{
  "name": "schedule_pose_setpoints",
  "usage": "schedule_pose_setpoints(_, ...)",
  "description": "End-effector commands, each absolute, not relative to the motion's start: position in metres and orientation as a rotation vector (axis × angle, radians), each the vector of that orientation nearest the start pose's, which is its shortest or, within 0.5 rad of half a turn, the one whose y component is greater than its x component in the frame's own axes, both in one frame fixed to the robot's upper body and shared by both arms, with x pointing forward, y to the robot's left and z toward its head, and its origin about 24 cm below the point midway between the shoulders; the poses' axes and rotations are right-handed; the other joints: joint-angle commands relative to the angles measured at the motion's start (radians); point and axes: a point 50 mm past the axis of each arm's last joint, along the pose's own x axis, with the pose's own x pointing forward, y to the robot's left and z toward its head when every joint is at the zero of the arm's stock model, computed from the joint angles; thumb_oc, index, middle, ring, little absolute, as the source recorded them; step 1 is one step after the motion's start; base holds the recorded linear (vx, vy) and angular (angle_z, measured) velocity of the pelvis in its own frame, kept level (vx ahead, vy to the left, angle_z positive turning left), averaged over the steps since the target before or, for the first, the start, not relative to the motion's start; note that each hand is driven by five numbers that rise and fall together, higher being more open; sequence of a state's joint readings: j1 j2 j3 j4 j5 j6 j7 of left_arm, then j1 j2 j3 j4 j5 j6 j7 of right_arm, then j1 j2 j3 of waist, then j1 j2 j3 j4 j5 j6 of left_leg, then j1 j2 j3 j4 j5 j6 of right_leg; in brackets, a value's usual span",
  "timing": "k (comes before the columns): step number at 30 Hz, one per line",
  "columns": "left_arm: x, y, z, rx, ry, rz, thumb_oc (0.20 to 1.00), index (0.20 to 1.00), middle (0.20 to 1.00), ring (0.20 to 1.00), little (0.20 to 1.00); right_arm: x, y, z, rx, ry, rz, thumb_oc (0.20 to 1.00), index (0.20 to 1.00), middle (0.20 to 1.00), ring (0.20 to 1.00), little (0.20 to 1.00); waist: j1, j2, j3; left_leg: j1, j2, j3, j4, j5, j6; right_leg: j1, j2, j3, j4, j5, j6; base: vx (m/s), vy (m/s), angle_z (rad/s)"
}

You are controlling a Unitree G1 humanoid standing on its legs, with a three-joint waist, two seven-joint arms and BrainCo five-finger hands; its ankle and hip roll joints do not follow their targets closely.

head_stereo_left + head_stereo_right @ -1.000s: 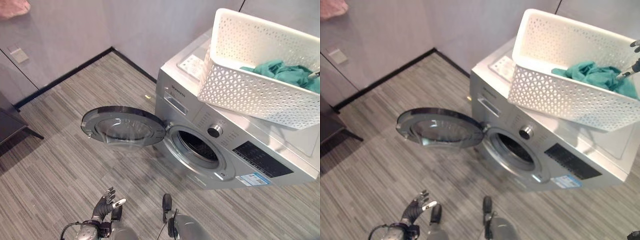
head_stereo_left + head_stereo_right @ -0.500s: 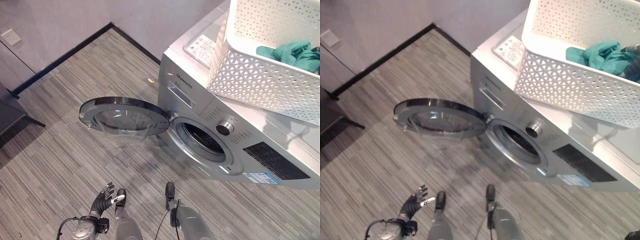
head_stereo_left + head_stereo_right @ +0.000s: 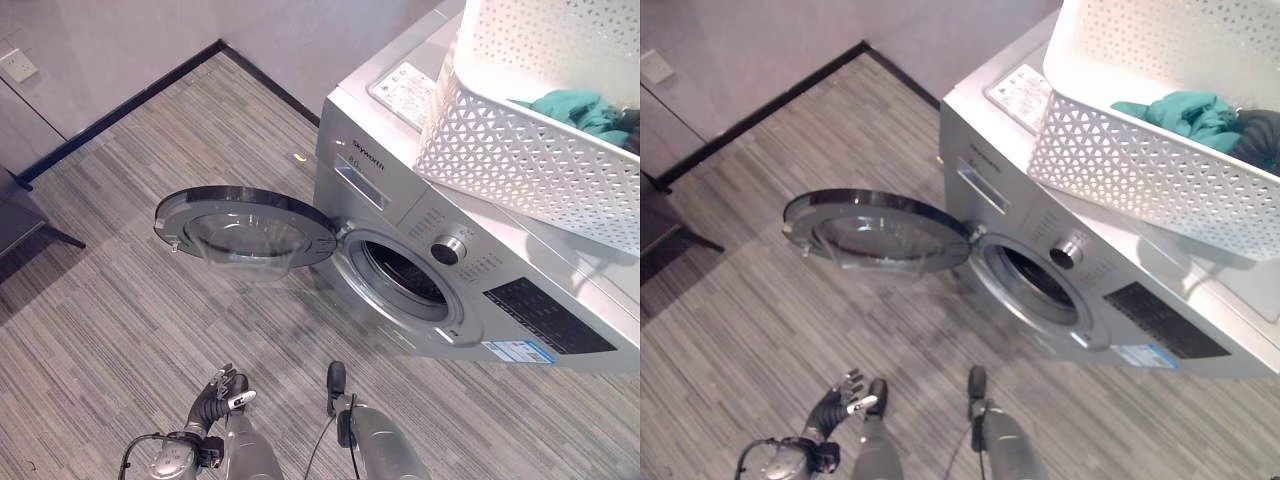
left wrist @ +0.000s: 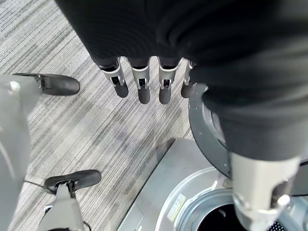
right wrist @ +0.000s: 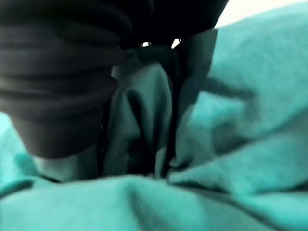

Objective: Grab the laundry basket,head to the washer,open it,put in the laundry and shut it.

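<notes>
1. The left hand (image 3: 222,392) hangs low above the grey striped plank floor (image 3: 110,300), its fingers (image 4: 139,86) loosely straight and released, holding nothing.
2. The right hand (image 3: 1258,135) is sunk in the teal laundry cloth (image 3: 1180,112); its fingers are buried in the folds, so I cannot tell their state.
3. That cloth lies around the right fingers, inside the white perforated plastic laundry basket (image 3: 520,160).
4. The basket rests atop the silver front-loading washer (image 3: 480,290).
5. The washer's round glass door (image 3: 245,228) stands open, well ahead of the left fingers.
6. Grey walls (image 3: 120,40) with dark skirting lie beyond.
</notes>
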State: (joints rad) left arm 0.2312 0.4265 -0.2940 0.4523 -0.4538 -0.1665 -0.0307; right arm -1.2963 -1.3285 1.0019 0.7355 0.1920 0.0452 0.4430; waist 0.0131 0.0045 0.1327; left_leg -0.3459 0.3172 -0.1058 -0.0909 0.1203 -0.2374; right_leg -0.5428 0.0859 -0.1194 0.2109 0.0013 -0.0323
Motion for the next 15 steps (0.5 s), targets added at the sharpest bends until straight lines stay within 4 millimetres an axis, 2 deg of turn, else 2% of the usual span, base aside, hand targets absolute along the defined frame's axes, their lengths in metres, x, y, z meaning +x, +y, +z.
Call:
schedule_pose_setpoints(1, 0.187, 0.218, -0.053, 0.028, 0.408, -0.088, 1.000, 1.000, 1.000, 1.000, 1.000, 0.354, -0.329, 0.246, -1.255, 0.380, 0.178, 1.000, 1.000, 1.000, 1.000, 1.000, 0.030, -0.021, 0.092, 0.154, -0.004, -0.046, 0.004, 0.384, 0.025, 0.011, -0.065, 0.081, 0.088, -0.119, 0.098, 0.00, 0.000, 0.00)
schedule_pose_setpoints(4, 0.191, 0.220, -0.051, 0.023, 0.392, -0.073, 1.000, 1.000, 1.000, 1.000, 1.000, 0.362, -0.321, 0.267, -1.253, 0.313, 0.134, 1.000, 1.000, 1.000, 1.000, 1.000, 0.039, -0.035, 0.095, 0.153, -0.002, -0.049, 0.032, 0.399, 0.030, 0.022, -0.054, 0.096, 0.080, -0.121, 0.085, 0.00, -0.040, -0.02)
schedule_pose_setpoints(6, 0.192, 0.222, -0.050, 0.027, 0.394, -0.069, 1.000, 1.000, 1.000, 1.000, 1.000, 0.365, -0.320, 0.275, -1.261, 0.294, 0.101, 1.000, 1.000, 1.000, 1.000, 1.000, 0.046, -0.057, 0.105, 0.110, -0.006, -0.067, 0.150, 0.395, 0.043, 0.061, -0.047, 0.109, 0.062, -0.131, 0.063, 0.03, -0.163, -0.03)
schedule_pose_setpoints(8, 0.193, 0.226, -0.049, 0.038, 0.402, -0.071, 1.000, 1.000, 1.000, 1.000, 1.000, 0.364, -0.323, 0.283, -1.265, 0.277, 0.065, 1.000, 1.000, 1.000, 1.000, 1.000, 0.066, -0.089, 0.133, 0.032, -0.054, -0.119, 0.317, 0.400, 0.078, 0.125, -0.035, 0.114, 0.036, -0.135, 0.033, 0.06, -0.290, 0.20)
schedule_pose_setpoints(10, 0.193, 0.227, -0.048, 0.052, 0.411, -0.081, 1.000, 1.000, 1.000, 1.000, 1.000, 0.362, -0.330, 0.287, -1.248, 0.276, 0.021, 1.000, 1.000, 1.000, 1.000, 1.000, 0.074, -0.123, 0.161, -0.054, -0.098, -0.127, 0.517, 0.341, 0.131, 0.175, -0.035, 0.114, 0.021, -0.139, 0.010, 0.08, -0.289, 0.25)
schedule_pose_setpoints(11, 0.193, 0.228, -0.048, 0.052, 0.411, -0.081, 1.000, 1.000, 1.000, 1.000, 1.000, 0.362, -0.330, 0.287, -1.248, 0.276, 0.021, 1.000, 1.000, 1.000, 1.000, 1.000, 0.074, -0.123, 0.160, -0.055, -0.098, -0.127, 0.518, 0.340, 0.130, 0.175, -0.035, 0.113, 0.022, -0.140, 0.010, 0.16, -0.302, 0.32)
schedule_pose_setpoints(12, 0.195, 0.226, -0.048, 0.067, 0.412, -0.099, 1.000, 1.000, 1.000, 1.000, 1.000, 0.356, -0.346, 0.282, -1.224, 0.313, -0.039, 1.000, 1.000, 1.000, 1.000, 1.000, 0.070, -0.135, 0.177, -0.069, -0.083, -0.038, 0.561, 0.225, 0.157, 0.234, -0.040, 0.090, -0.006, -0.154, 0.013, 0.18, -0.168, 0.52)
schedule_pose_setpoints(13, 0.197, 0.226, -0.047, 0.069, 0.411, -0.108, 1.000, 1.000, 1.000, 1.000, 1.000, 0.353, -0.352, 0.283, -1.224, 0.328, -0.066, 1.000, 1.000, 1.000, 1.000, 1.000, 0.070, -0.133, 0.181, -0.075, -0.113, 0.012, 0.515, 0.146, 0.157, 0.257, -0.048, 0.078, -0.022, -0.162, 0.021, 0.43, -0.040, 1.79)
schedule_pose_setpoints(14, 0.201, 0.227, -0.046, 0.104, 0.409, -0.117, 1.000, 1.000, 1.000, 1.000, 1.000, 0.349, -0.359, 0.276, -1.220, 0.342, -0.079, 1.000, 1.000, 1.000, 1.000, 1.000, 0.099, -0.121, 0.143, -0.175, -0.318, 0.074, 0.312, -0.004, 0.156, 0.330, -0.032, 0.090, -0.075, -0.176, 0.061, 0.42, 0.157, 1.50)
schedule_pose_setpoints(15, 0.204, 0.220, -0.047, 0.097, 0.404, -0.133, 1.000, 1.000, 1.000, 1.000, 1.000, 0.349, -0.359, 0.270, -1.200, 0.333, -0.074, 1.000, 1.000, 1.000, 1.000, 1.000, 0.098, -0.123, 0.142, -0.154, -0.337, 0.083, 0.266, -0.050, 0.181, 0.360, -0.031, 0.088, -0.068, -0.186, 0.078, 0.41, 0.205, 1.41)
